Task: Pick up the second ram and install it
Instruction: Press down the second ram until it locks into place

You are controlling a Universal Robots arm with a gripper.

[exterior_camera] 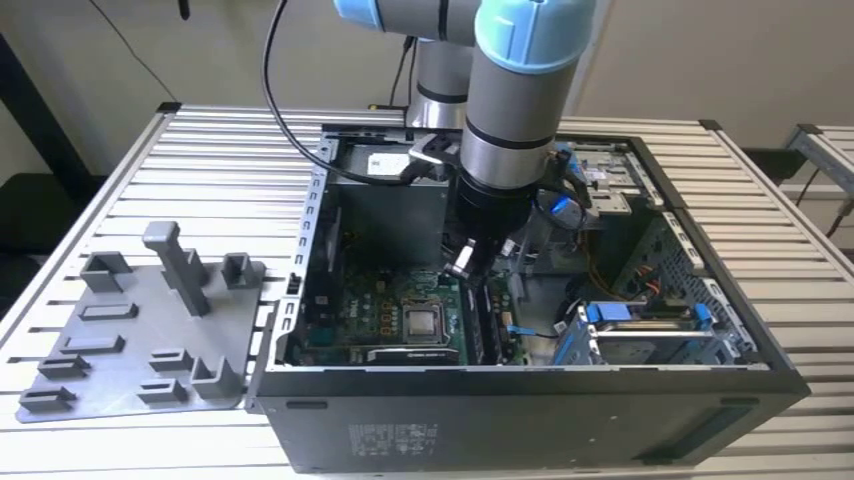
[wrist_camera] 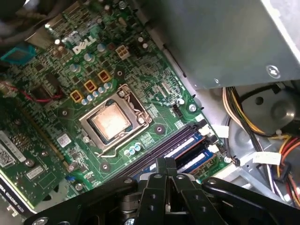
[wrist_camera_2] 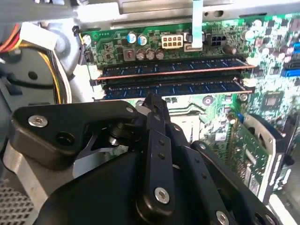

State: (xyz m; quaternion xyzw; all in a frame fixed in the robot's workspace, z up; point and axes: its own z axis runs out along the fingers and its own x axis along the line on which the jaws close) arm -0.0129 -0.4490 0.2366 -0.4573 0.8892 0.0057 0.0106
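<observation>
1. Surveying the bay, you find the gripper [exterior_camera: 461, 264] lowered inside the open computer case [exterior_camera: 534, 425], hanging just above the memory slots; the arm comes down from overhead.
2. Gripper, condition: in both wrist views its fingertips are pressed together with nothing between them; it is clenched and carries no load [wrist_camera_2: 152, 99] [wrist_camera: 166, 163].
3. Second ram [wrist_camera_2: 173, 87]: a dark-blue stick standing on edge in its slot on the motherboard [wrist_camera_2: 211, 110], beside the CPU socket; in the second wrist view it sits directly in front of the closed fingertips, very near them; whether they touch it you cannot tell.
4. First ram [wrist_camera_2: 173, 69]: a matching blue stick in the next slot, parallel to the second ram and just beside it, on the side away from the CPU socket.
5. CPU socket [wrist_camera: 112, 122]: a bare metal square under a steel frame and latch lever; the memory slots run along one side of it.
6. Cable bundle [wrist_camera: 243, 110]: yellow, orange and black wires, beyond the memory slots from the CPU socket, near the case wall.
7. Fixture plate [exterior_camera: 120, 350]: grey, with blocks and posts standing on it; it lies outside the case, well apart from the CPU socket, to the exterior view's left.
8. Table [exterior_camera: 227, 160]: pale slatted metal; it bears the case and the plate.
</observation>
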